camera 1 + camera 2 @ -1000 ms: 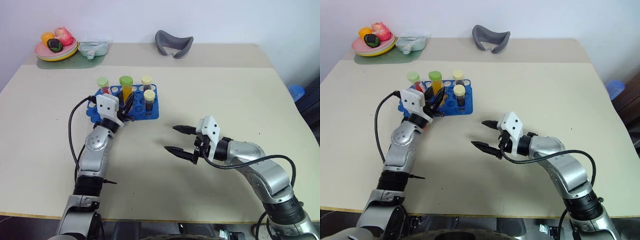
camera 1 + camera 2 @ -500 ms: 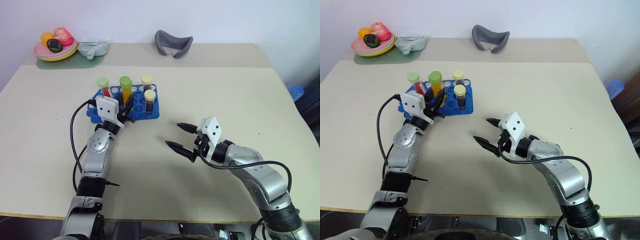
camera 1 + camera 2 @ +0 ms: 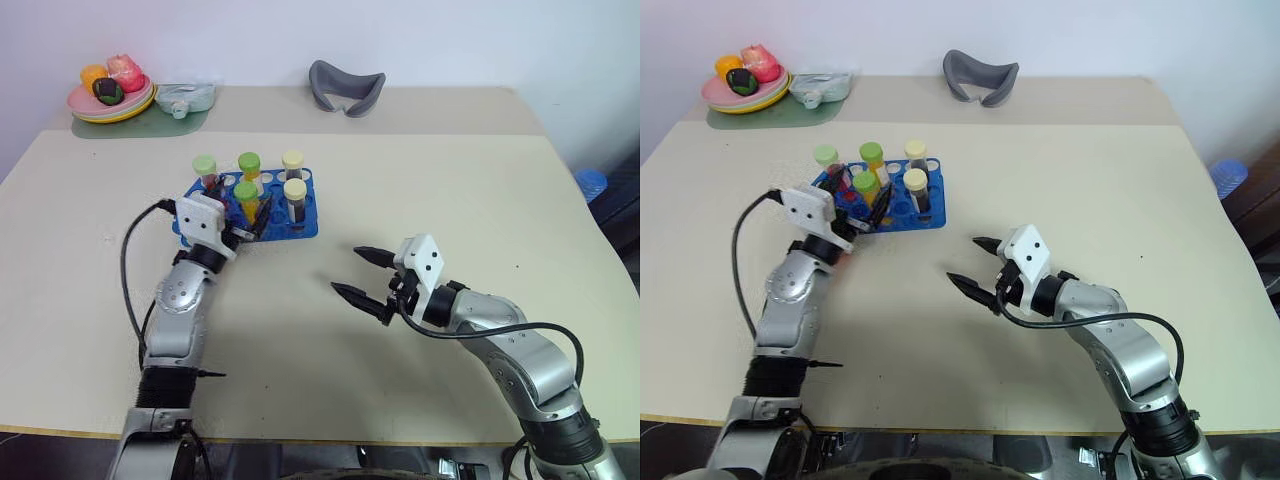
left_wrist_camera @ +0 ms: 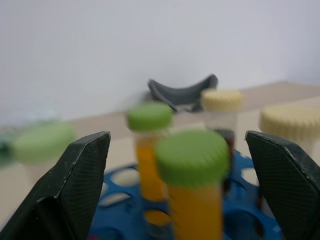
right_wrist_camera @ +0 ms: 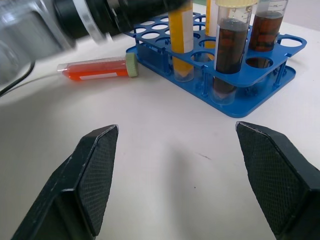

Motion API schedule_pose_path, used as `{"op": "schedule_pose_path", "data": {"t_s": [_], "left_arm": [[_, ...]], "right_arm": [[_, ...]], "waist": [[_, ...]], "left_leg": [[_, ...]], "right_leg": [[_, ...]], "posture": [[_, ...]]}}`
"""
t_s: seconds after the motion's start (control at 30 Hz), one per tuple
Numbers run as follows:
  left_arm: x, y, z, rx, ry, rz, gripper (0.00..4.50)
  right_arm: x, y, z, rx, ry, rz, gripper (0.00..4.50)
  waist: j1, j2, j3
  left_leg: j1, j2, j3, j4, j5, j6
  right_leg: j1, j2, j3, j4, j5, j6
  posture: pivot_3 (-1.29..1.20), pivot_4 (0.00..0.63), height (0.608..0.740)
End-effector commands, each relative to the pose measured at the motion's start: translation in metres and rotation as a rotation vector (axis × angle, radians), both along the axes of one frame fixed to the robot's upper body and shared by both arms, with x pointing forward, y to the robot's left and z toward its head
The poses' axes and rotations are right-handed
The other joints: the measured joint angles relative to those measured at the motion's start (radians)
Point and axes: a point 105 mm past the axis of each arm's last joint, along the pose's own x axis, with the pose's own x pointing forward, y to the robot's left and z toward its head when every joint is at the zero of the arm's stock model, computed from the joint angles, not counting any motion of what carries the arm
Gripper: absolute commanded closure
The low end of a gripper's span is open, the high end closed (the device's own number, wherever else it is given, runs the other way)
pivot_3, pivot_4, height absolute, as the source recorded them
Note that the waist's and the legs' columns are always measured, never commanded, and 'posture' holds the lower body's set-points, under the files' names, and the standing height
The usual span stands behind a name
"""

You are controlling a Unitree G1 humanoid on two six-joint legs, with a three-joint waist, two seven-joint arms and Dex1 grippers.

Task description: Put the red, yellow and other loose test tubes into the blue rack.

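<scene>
Rack (image 3: 305, 222) sits blue on the pale surface (image 3: 420, 180), toward the robot's left of centre, and it is filling up. Five tubes stand upright in it: a green-capped yellow tube (image 3: 245, 203) at the near side, a second green-capped yellow tube (image 3: 249, 167) behind it, a green-capped tube with red contents (image 3: 205, 170) at the left end, and two cream-capped dark tubes, one at the back (image 3: 292, 163) and one nearer (image 3: 295, 197).

Left gripper (image 3: 247, 219) hangs just at the rack's near edge, its black fingers (image 4: 75, 175) spread wide apart and holding nothing; the near yellow tube stands free between them in the wrist view, touched by neither. One loose tube is seen from the right wrist: a red tube (image 5: 97, 69) with a pale green cap lies flat on the surface just beside the rack's corner, close under the left arm.

Right gripper (image 3: 362, 274) hovers above bare surface, well apart from the rack and pointing toward it, fingers (image 5: 90, 170) open and empty.

Along the far edge, a plate of fruit (image 3: 112, 88) rests on a green mat at the left corner, a pale blue item (image 3: 186, 98) just beside it, and a grey curved object (image 3: 346, 87) lies near the middle.
</scene>
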Motion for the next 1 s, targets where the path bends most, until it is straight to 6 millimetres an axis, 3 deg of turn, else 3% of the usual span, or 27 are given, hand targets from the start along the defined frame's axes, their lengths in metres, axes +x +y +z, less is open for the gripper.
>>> {"op": "schedule_pose_path", "data": {"t_s": [0.03, 0.17, 0.3, 0.4, 0.5, 0.67, 1.0], "left_arm": [[-0.018, 0.012, 0.035, 0.026, -0.017, -0.007, 0.07], [-0.035, 0.026, 0.038, 0.099, 0.244, -0.057, 0.07], [-0.053, 0.039, 0.026, 0.261, 0.536, -0.034, 0.07], [-0.059, 0.044, 0.012, 0.28, 0.788, -0.012, 0.07], [-0.067, 0.051, -0.017, 0.42, 1.08, 0.031, 0.07], [-0.047, 0.055, -0.026, 0.393, 1.175, 0.072, 0.07], [-0.032, 0.052, -0.047, 0.465, 1.366, 0.053, 0.07]], "right_arm": [[-0.005, -0.005, 0.015, -0.003, -0.056, 0.031, 0.65], [-0.006, -0.011, 0.011, -0.031, -0.044, 0.047, 0.65], [-0.009, -0.011, 0.009, -0.042, -0.019, 0.094, 0.65], [-0.011, -0.006, 0.009, -0.041, -0.009, 0.141, 0.65], [-0.01, -0.001, 0.009, -0.035, -0.008, 0.163, 0.65], [-0.012, 0.005, 0.007, -0.03, -0.005, 0.197, 0.65], [-0.013, 0.011, 0.006, -0.019, -0.007, 0.197, 0.65]], "waist": [[0.0, 0.0, 0.0], [-0.003, 0.0, 0.0], [-0.014, 0.0, 0.001], [-0.016, 0.0, 0.001], [-0.025, -0.001, 0.002], [-0.026, -0.001, 0.002], [-0.025, -0.001, 0.002]], "left_leg": [[0.0, 0.0, 0.0, 0.0, 0.0, 0.0], [0.0, 0.0, 0.0, 0.0, 0.0, 0.0], [0.001, 0.0, -0.001, 0.0, 0.0, 0.001], [0.0, 0.0, -0.001, 0.0, 0.0, 0.001], [0.001, 0.0, -0.002, 0.0, 0.0, 0.001], [0.001, 0.001, -0.001, -0.001, 0.0, 0.001], [0.0, 0.0, -0.001, -0.001, 0.0, 0.0]], "right_leg": [[0.0, 0.0, 0.0, 0.0, 0.0, 0.0], [0.0, 0.0, 0.0, 0.001, 0.0, 0.0], [0.0, 0.0, 0.0, 0.001, 0.0, 0.0], [0.001, 0.0, -0.001, 0.001, 0.0, 0.0], [0.001, 0.001, -0.001, 0.001, 0.0, 0.0], [-0.001, 0.002, 0.0, 0.002, -0.001, 0.0], [-0.002, 0.001, 0.0, 0.001, 0.0, 0.0]], "posture": [[0.0, 0.15, 0.74], [0.0, 0.15, 0.74], [0.0, 0.15, 0.74], [0.0, 0.15, 0.74], [0.0, 0.15, 0.74], [0.0, 0.15, 0.74], [0.0, 0.15, 0.74]]}}
